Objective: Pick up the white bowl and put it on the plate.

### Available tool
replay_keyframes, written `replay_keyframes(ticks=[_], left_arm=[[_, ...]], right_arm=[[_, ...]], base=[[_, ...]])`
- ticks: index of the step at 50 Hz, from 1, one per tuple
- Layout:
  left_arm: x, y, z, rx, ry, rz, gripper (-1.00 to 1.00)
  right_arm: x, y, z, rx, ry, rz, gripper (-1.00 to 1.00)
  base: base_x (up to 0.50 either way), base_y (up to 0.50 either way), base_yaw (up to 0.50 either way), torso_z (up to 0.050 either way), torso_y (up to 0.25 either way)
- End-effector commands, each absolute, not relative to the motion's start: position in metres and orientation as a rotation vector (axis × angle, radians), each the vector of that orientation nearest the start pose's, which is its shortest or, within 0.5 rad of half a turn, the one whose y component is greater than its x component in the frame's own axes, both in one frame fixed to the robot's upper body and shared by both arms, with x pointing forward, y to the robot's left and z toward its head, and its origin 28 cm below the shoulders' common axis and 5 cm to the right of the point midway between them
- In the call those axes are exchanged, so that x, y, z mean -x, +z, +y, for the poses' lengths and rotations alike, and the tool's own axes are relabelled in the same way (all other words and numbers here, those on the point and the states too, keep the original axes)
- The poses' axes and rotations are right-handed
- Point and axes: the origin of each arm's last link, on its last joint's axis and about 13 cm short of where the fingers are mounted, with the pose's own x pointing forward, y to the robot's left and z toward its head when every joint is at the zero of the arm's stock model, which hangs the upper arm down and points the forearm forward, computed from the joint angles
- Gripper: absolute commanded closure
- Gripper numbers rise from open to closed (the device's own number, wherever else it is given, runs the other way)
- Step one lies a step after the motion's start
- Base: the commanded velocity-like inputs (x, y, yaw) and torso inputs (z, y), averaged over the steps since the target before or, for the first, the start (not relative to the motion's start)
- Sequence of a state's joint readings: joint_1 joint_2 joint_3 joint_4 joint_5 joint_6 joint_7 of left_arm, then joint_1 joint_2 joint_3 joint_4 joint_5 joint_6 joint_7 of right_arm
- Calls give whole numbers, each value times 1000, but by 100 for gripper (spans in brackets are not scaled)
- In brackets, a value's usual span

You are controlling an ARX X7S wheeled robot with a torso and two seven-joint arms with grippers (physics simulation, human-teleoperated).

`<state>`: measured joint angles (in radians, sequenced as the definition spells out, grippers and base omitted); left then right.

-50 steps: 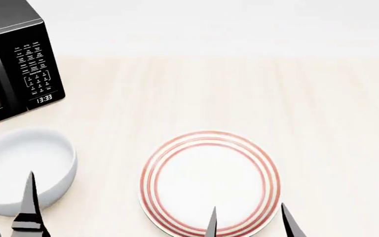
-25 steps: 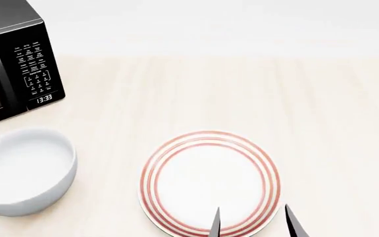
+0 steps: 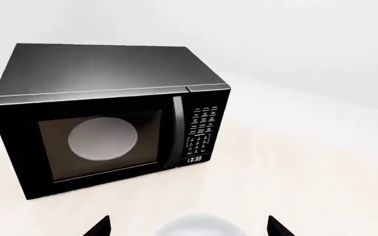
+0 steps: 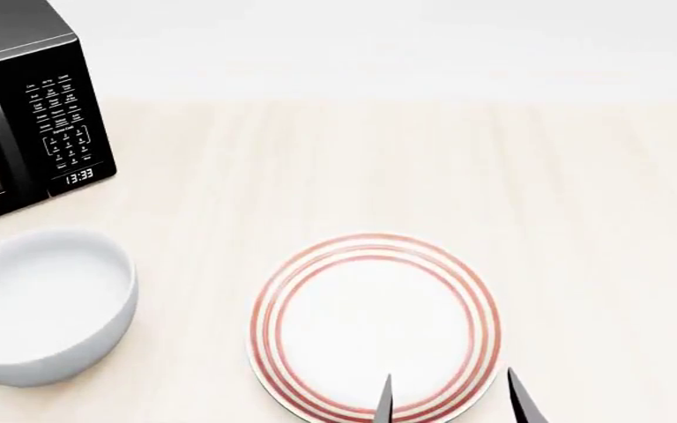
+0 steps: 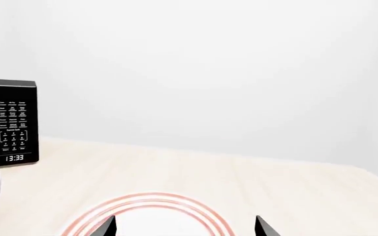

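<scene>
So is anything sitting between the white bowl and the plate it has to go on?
Nothing visible. Bare table separates the white bowl from the plate; the microwave stands behind the bowl, off that path.

The head camera looks steeply down on a pale wooden table (image 4: 457,159), showing a plate (image 4: 375,326), a bowl (image 4: 39,304) and a microwave (image 4: 27,123). The left wrist camera sits higher than the microwave's top, facing the microwave's front, with the bowl's rim at its edge. The right wrist camera looks level across the table over the plate toward a white wall (image 5: 208,69).
</scene>
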<state>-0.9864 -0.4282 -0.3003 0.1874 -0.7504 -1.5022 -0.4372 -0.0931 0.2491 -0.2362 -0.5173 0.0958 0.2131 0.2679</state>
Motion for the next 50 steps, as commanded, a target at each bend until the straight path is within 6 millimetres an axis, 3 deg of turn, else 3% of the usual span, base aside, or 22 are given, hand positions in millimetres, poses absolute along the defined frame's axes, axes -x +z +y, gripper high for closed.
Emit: replay_keyframes(ticks=[1,23,50], left_arm=[[-305,231,325,279,255,335,-100],[-311,220,326,272,280,351,-100],[-314,188,325,266,295,417,-100]], right_arm=[[-179,82,-89,87,44,-178,-100],[-179,81,-89,90,45,-177,-100],[-179,80,-89,96,48,-178,-100]], base=[[0,0,0,0,0],[0,0,0,0,0],[0,0,0,0,0]])
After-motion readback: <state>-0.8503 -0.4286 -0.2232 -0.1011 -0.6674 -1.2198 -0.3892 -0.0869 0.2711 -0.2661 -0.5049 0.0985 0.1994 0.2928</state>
